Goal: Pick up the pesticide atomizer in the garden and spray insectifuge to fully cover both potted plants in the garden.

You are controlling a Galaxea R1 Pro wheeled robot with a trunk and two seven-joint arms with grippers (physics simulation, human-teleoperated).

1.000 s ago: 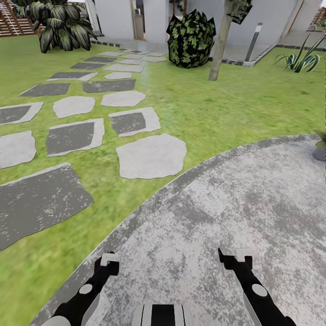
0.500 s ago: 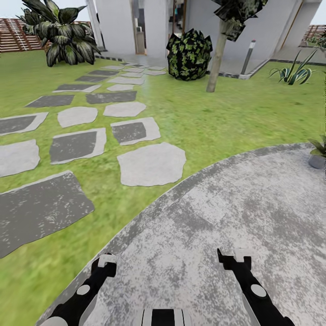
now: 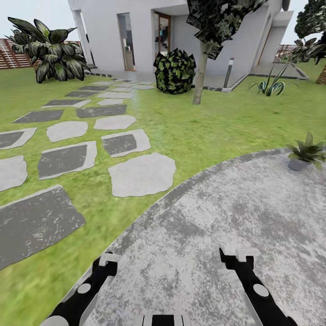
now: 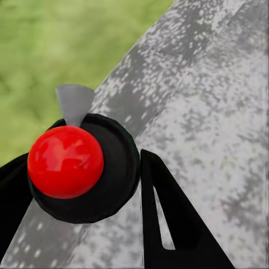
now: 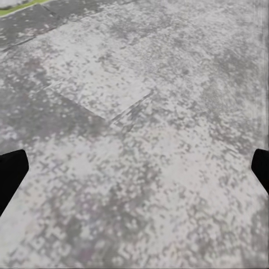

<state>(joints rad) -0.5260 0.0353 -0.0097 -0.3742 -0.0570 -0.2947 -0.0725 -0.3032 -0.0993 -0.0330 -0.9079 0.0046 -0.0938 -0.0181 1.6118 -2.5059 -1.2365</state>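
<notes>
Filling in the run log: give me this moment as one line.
phase: in transit | base: on patio | potted plant: far right | left gripper: holding atomizer | right gripper: open, empty

Both arms are glossy black with pale grey round caps set into their upper sides and light grey panels along their flanks. The left tool (image 3: 107, 264) and the right tool (image 3: 235, 259) each end in a black forked bracket topped by a small white block. Between the arms sits a trunk piece banded in black and white. Between the left tool's black fingers (image 4: 168, 218), a shiny red ball (image 4: 65, 161) sits in a round black cup beside a translucent grey tab.
</notes>
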